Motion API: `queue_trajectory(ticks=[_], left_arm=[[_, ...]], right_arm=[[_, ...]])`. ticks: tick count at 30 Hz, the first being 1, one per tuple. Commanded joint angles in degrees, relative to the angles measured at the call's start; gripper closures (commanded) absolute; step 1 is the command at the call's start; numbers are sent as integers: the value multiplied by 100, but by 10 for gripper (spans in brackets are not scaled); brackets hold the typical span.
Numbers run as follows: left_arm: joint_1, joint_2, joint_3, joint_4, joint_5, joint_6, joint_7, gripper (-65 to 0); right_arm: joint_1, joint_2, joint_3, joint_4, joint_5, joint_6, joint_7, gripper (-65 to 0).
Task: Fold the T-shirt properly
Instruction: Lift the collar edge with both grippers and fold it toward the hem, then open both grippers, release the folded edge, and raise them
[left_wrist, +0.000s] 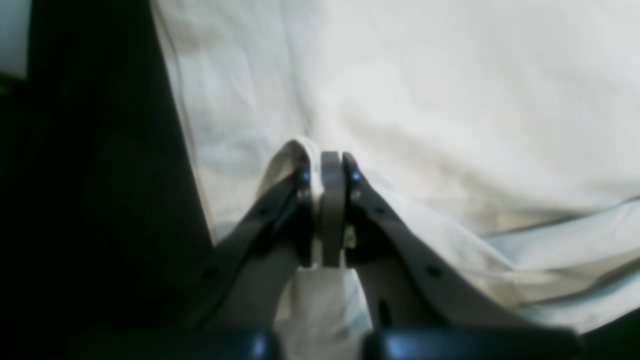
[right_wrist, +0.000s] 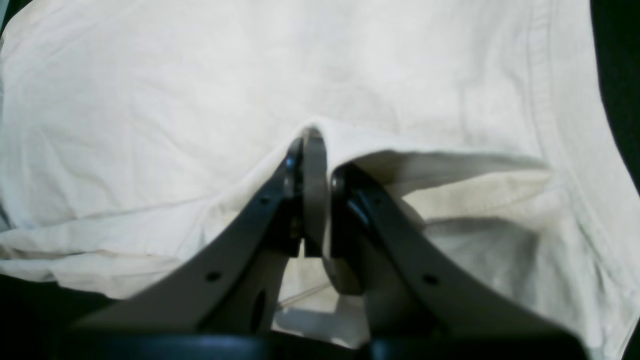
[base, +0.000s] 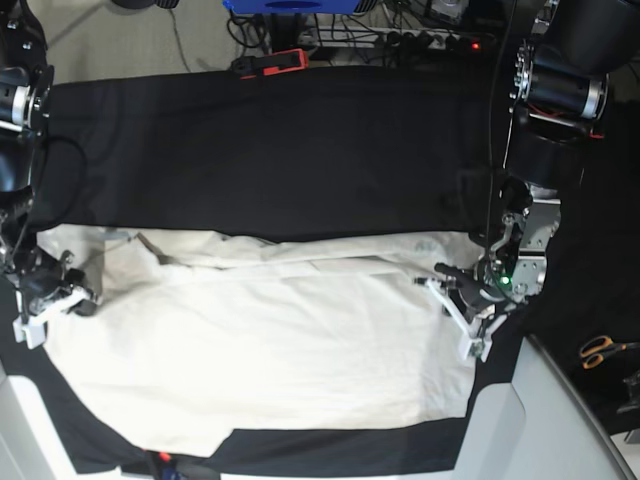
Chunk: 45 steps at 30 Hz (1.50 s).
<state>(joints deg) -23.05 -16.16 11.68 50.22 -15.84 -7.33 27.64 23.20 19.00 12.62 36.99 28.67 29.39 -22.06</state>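
One black cloth (base: 300, 150) covering the table. One cream T-shirt (base: 260, 340), wrinkled, spread flat on its near half. Two grippers: left gripper (left_wrist: 327, 165) clamped on a pinched fold at one side edge, right gripper (right_wrist: 312, 145) likewise at the opposite edge. Base view alone shows one pair of scissors (base: 603, 349).

No text reads clearly; the T-shirt (base: 260, 340) bears perhaps a faint, illegible mark.

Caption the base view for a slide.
Both pincers, left and right, shut on opposite ends of the T-shirt on the black table cloth.
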Motion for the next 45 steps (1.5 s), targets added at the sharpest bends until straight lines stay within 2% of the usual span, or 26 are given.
queue_trajectory(ticks=[1,12,16,21,26,40,42,45], left_arm=[[-170,-50,-21,47,6,26,-104,0],[-135,-58,-47,55,6,26,-104,0],[-108,-67,-56,55,6,26,-104,0],[-91,-138,-65,55,-3,26,-104,0],[-12,-146,-74,55,-3,26,-104,0],[59,-146,-74,55,-3,34,-69,0],[59,-146,-74,64,-3,52,-69,0],[41,-146,-91,90,-12,61,-96,-10]], right_arm=[[216,100,-1,41,109,55,136,-5],[339,73,-18,-152,109,55,145,-3],[339,64,-18,-152,100,55,373,-3],[339,64,8,-152,100,37,409,-2],[339,82,-18,-152,100,-323,417,-2],[339,91,26,-152,100,-350,417,-11],[339,91,26,-152,109,-350,426,-62],[339,91,34,-99,136,-350,426,-224]])
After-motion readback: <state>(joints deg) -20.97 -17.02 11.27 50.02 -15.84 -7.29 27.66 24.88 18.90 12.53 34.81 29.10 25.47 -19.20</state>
